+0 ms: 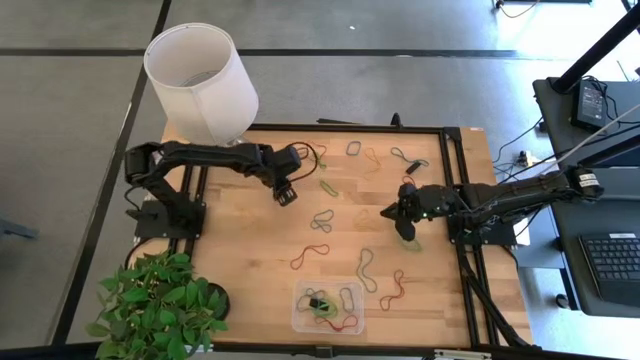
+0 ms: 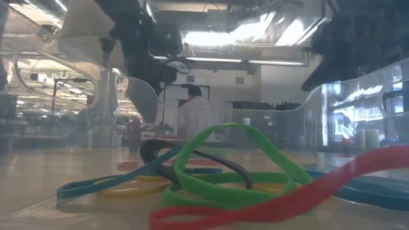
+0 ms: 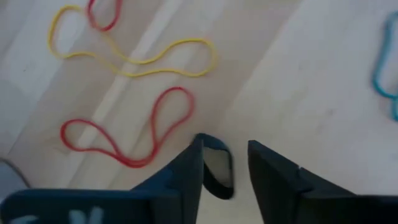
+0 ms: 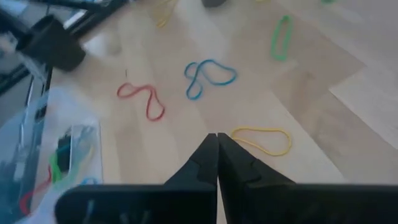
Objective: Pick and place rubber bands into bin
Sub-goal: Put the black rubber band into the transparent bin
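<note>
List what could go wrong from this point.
1. The left pincer stands open over a dark band near its fingertips; closing a little off could pinch only an edge or miss it.
2. The red band lies close beside it and might get dragged along.
3. The bin sits at the table's near edge, far from the left pincer, so a loosely held band could drop on the way. The right pincer is shut and empty.
</note>
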Controlling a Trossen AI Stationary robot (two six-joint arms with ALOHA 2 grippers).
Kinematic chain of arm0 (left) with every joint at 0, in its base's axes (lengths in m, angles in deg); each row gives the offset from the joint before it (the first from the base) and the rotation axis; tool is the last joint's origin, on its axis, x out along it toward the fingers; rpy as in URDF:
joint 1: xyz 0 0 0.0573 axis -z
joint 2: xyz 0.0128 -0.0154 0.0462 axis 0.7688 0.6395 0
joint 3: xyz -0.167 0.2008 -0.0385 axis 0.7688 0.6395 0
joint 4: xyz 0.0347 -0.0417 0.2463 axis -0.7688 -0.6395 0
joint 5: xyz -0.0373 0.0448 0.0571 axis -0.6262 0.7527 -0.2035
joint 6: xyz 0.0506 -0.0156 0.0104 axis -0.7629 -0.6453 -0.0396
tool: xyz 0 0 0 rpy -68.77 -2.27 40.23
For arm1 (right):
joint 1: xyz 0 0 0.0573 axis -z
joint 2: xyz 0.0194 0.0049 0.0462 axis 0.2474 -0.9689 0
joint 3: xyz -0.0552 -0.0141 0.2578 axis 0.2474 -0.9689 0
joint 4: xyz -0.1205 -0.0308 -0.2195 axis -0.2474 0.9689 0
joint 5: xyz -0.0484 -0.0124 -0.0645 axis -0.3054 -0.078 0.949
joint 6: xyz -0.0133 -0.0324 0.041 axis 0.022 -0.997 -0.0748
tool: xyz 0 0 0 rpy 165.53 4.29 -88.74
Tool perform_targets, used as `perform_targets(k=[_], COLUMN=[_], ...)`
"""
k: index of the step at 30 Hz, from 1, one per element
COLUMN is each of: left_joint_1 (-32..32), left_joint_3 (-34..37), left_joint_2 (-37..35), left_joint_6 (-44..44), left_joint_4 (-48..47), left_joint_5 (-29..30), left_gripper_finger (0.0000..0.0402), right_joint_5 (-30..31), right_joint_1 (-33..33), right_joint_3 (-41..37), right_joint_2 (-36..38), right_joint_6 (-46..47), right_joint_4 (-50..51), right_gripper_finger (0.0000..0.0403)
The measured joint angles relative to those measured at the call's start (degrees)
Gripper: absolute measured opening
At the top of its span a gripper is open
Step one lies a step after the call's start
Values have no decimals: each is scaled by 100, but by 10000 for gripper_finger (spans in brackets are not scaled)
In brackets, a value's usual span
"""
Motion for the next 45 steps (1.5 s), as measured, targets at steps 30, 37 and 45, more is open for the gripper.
perform_targets(k=[30,37,45], left_joint_1=[1091,2325,3498], left_joint_3=[-1379,-2721,-4021], left_joint_2=[822,872,1438], left_joint_6=[630,441,287], left_joint_4=[-1169,-1408,-1267], left_joint_5=[-192,523,1123], left_gripper_finger=[4,4,3], right_joint_5=[33,-513,-518], right_joint_1=[94,89,89], right_joint_3=[0,0,0], right_joint_2=[0,-2,-2], right_joint_6=[-139,-451,-462], right_joint_4=[-23,169,495], right_gripper_finger=[4,4,4])
